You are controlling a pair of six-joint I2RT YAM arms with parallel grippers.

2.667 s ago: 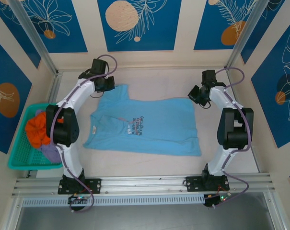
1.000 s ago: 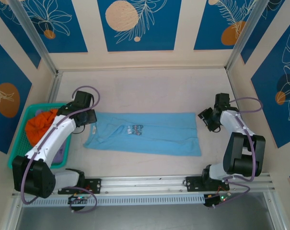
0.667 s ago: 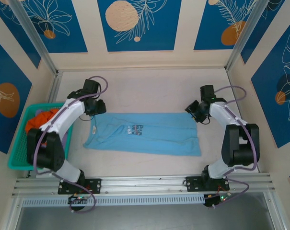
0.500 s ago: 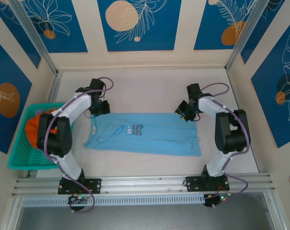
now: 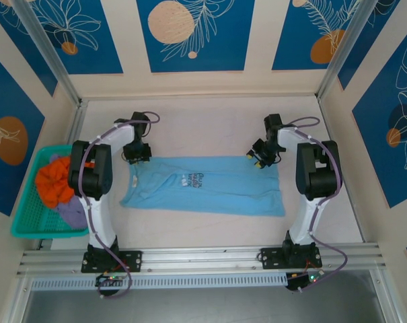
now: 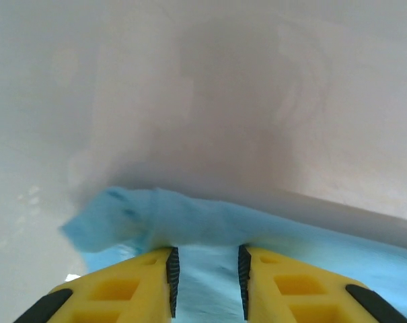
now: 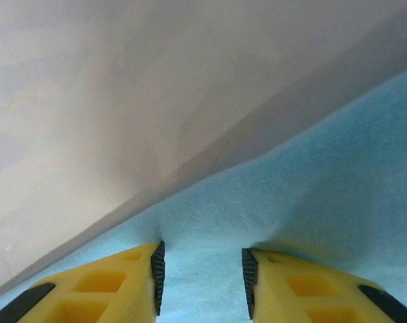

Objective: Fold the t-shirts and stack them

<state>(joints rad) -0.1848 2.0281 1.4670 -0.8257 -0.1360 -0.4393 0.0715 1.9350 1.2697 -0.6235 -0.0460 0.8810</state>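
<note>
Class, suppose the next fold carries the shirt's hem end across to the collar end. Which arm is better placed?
Right, probably: the right tool is over the blue t-shirt at the hem-end far corner; the left tool sits at the collar end.

Lt-blue t-shirt [image 5: 210, 192] folded lengthwise, lying flat, lettering up.

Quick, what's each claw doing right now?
Left claw: half closed over the blue shirt at its folded edge, grip cannot be told.
Right claw: half closed over the same shirt, grip cannot be told.
</note>
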